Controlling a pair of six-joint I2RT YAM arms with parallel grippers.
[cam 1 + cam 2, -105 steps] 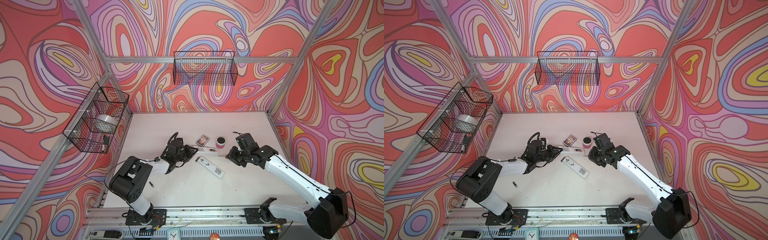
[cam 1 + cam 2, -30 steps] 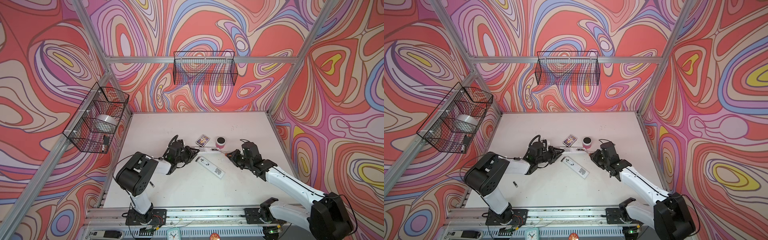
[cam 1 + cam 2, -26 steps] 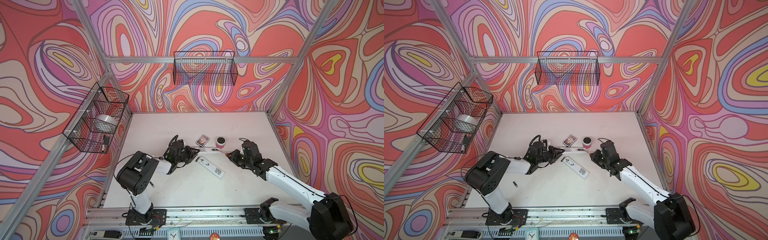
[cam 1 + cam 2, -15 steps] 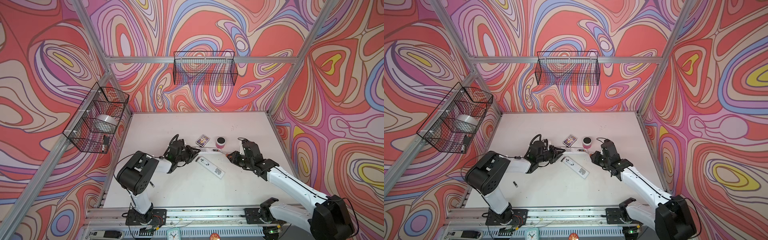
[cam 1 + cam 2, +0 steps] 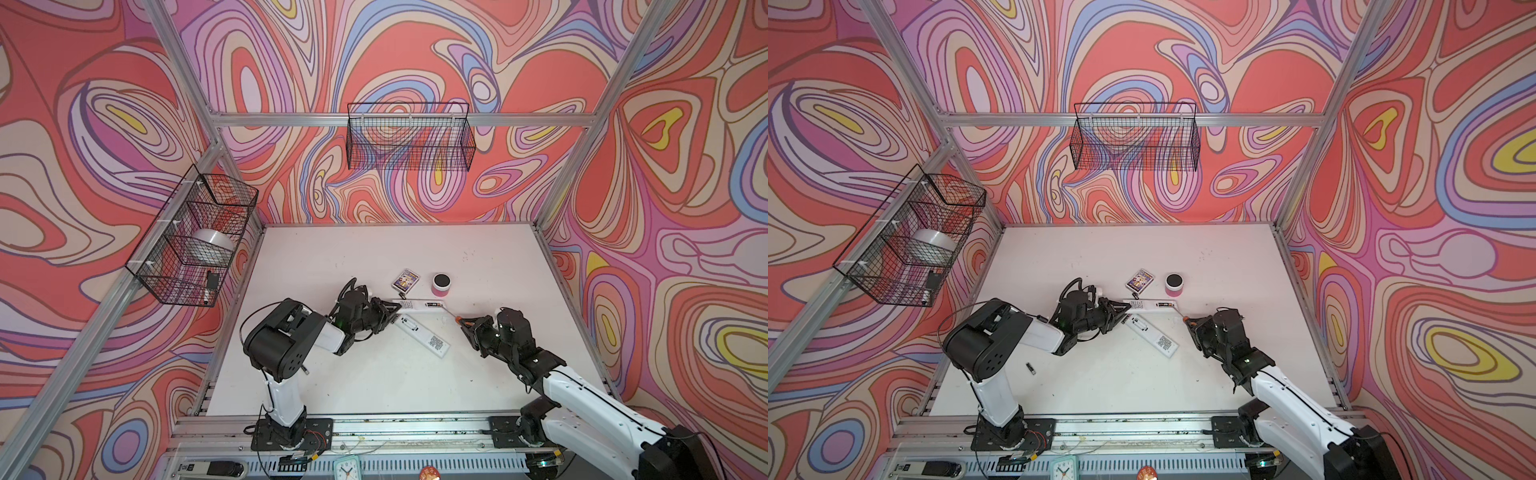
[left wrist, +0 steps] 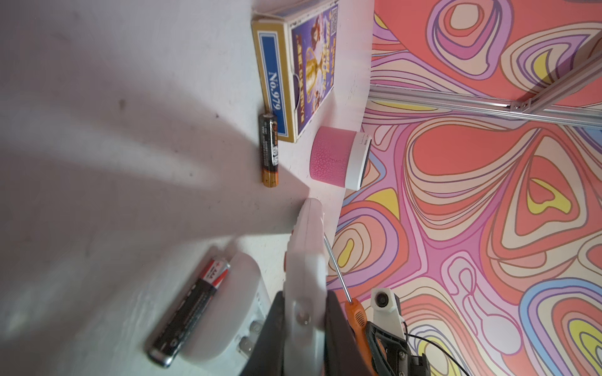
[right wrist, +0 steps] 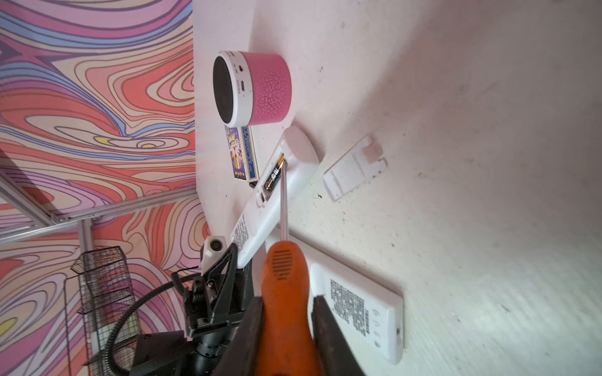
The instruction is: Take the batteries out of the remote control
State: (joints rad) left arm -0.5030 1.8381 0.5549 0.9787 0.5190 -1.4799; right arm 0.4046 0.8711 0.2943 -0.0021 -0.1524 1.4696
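1. White plastic, the remote control (image 7: 260,215) is pinched at one end by the left gripper (image 5: 392,309). Its jaws are closed on the casing, and the uncovered battery bay is turned toward the right arm.
2. The right gripper (image 7: 286,309) clamps the orange handle of a screwdriver (image 7: 283,286). The shaft's tip meets the gold end of one battery (image 7: 273,175) seated in the bay.
3. A second battery (image 6: 269,149) lies on the table (image 5: 374,374) just beside a card box (image 6: 299,71), near a pink speaker (image 6: 329,156).
4. A third battery (image 6: 189,309) lies just beside a second remote (image 5: 424,336), which is flat on the table.
5. A fourth battery (image 5: 1030,368) lies alone near the left arm's base.
6. The loose battery cover (image 7: 355,169) rests on the table.
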